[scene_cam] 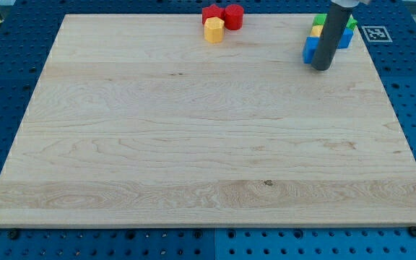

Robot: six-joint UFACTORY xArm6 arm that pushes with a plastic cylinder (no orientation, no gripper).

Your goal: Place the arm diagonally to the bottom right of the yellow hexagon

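My tip (pixel 322 68) rests on the board (pixel 193 144) near the view's top right; the rod ends plainly, with no jaws to open or shut. It stands just in front of a small cluster of blocks: a blue block (pixel 310 49) touching its left side, a yellow block (pixel 315 31) and a green block (pixel 319 19) above that, and more blue (pixel 346 37) and green (pixel 351 23) showing past the rod's right edge. Their shapes are partly hidden by the rod.

The yellow hexagon (pixel 214 30) lies well apart, near the middle of the view's top edge. It touches a red block (pixel 211 13) behind it and a red cylinder (pixel 233 16) at its upper right. My tip sits to the right of the hexagon and slightly lower.
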